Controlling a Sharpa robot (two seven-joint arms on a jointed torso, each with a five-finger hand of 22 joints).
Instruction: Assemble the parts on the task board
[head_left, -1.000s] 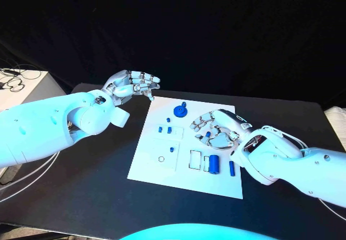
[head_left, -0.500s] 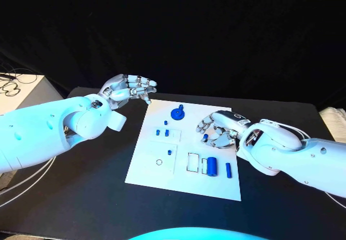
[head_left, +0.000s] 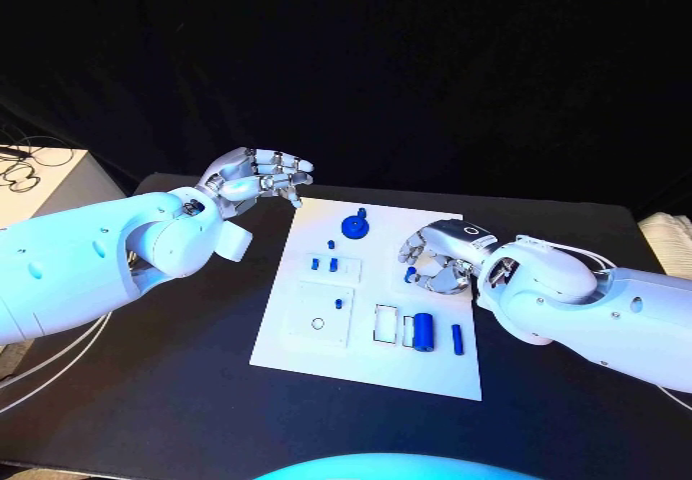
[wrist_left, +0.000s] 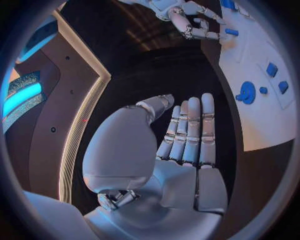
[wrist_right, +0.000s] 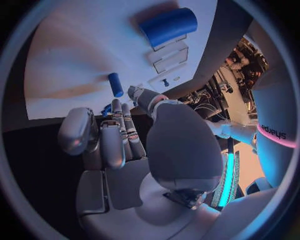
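Observation:
The white task board (head_left: 310, 345) lies mid-table. On it are a blue round knob (head_left: 355, 226), several small blue pegs (head_left: 333, 265), a thick blue cylinder (head_left: 423, 330) and a slim blue peg (head_left: 457, 338). My right hand (head_left: 440, 260) hovers low over the board's right side, fingers curled, thumb and finger open around a small blue part (head_left: 410, 271); the small blue part (wrist_right: 107, 109) peeks out by the fingertips, with the cylinder (wrist_right: 167, 25) beyond. My left hand (head_left: 260, 175) is raised off the board's far left corner, its fingers (wrist_left: 190, 130) stretched out side by side, holding nothing.
A white box (head_left: 51, 180) with cables stands at the table's left edge. A pale object (head_left: 668, 238) sits at the right edge. Bare black table (head_left: 188, 400) surrounds the board. A white-framed slot (head_left: 385, 323) and a small ring (head_left: 319, 323) mark the board's near half.
The camera shifted after the earliest frame. My right hand sits slightly lower over the board. The left hand has barely moved.

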